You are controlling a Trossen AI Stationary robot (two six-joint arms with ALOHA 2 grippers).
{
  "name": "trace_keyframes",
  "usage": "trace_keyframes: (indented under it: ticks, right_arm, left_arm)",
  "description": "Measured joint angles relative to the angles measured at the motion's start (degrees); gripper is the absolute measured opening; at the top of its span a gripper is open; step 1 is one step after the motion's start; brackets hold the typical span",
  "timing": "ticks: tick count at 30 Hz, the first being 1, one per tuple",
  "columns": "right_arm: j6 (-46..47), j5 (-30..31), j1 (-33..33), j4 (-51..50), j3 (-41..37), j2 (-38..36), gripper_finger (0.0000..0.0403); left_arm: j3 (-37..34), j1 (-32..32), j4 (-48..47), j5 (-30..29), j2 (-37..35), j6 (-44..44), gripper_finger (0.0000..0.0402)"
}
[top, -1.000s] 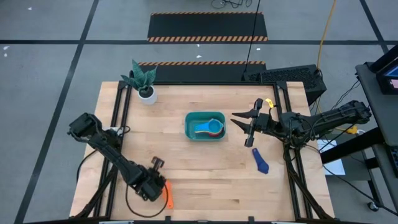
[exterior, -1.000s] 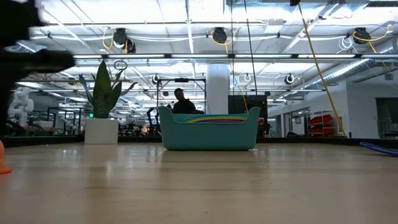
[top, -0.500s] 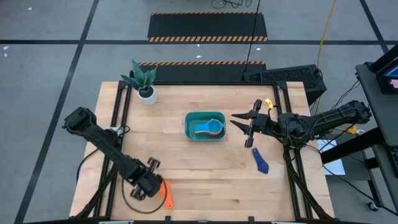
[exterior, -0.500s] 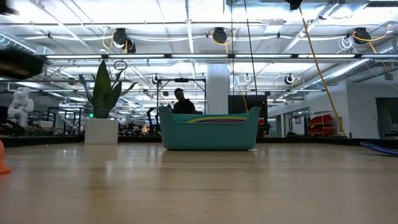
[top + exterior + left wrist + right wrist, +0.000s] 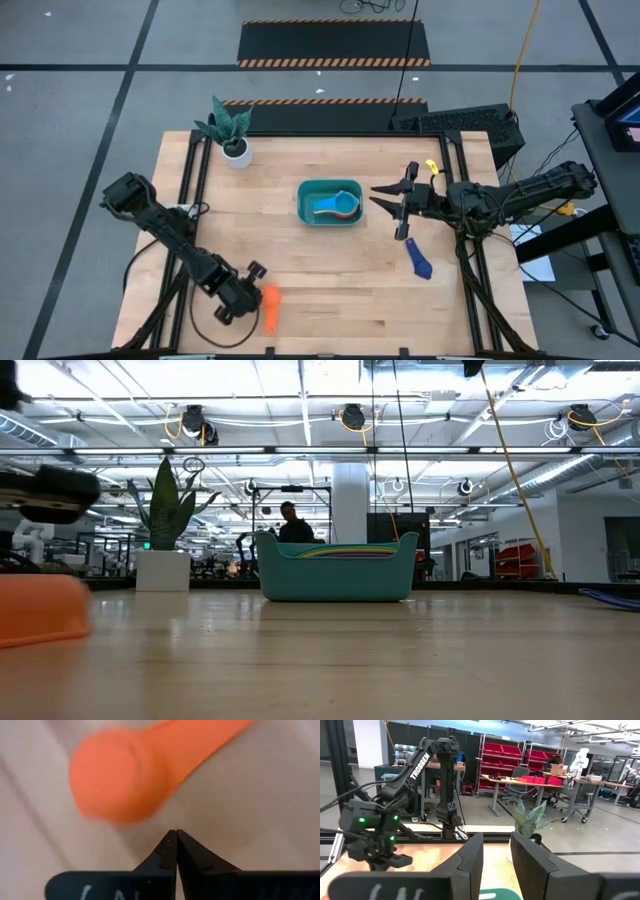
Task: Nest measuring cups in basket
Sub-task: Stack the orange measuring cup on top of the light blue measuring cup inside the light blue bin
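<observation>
Left tool (image 5: 252, 292), fully closed and empty, has been drawn back off orange cup (image 5: 270, 308), lower left; regrasp likely needed.

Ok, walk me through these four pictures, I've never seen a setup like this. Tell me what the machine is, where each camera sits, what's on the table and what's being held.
It is a robot with two dark arms at a wooden table. One camera looks straight down, one sits at table-top height, and one rides on each wrist.

From above, the left gripper is near the front edge, fingers shut and empty, right beside an orange measuring cup that lies on the wood. Its wrist camera shows that cup just ahead of the closed fingertips.

The right gripper hovers right of the teal basket, fingers parted with nothing between them. The basket already holds several cups. A dark blue cup lies on the table below the right arm, and a potted plant stands at the back left.
</observation>
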Motion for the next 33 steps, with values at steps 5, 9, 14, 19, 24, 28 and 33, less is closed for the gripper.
trace_keyframes:
  ticks: [5,9,14,19,24,28,33]
  right_arm:
    - [0.00,-0.01,0.00,-0.02,-0.02,0.00,0.0091]
    - [0.00,0.00,0.00,-0.13,0.00,0.00,0.0091]
    - [0.26,-0.01,0.00,-0.63,-0.01,0.00,0.0091]
    - [1.46,-0.02,0.00,-1.38,-0.02,0.00,0.0091]
    - [2.88,-0.02,0.00,-2.16,-0.02,0.00,0.0091]
    - [2.97,-0.02,0.00,-2.51,0.00,0.00,0.0091]
    - [3.02,-0.02,0.00,-2.56,-0.02,0.00,0.0091]
  left_arm:
    - [-0.05,3.58,-3.61,-7.33,0.00,0.32,0.0010]
    - [-0.04,5.84,-3.62,-10.94,0.04,0.16,0.0017]
    - [0.00,5.67,-3.88,-9.79,0.04,-2.31,0.0005]
    - [0.02,0.81,-5.78,-12.62,0.04,-10.44,0.0016]
    - [0.02,-7.43,-3.37,-15.63,0.04,-16.21,0.0044]
    - [0.11,-13.29,2.53,-24.97,0.04,-17.51,0.0074]
    - [0.13,-17.93,5.43,-30.40,0.04,-16.47,0.0136]
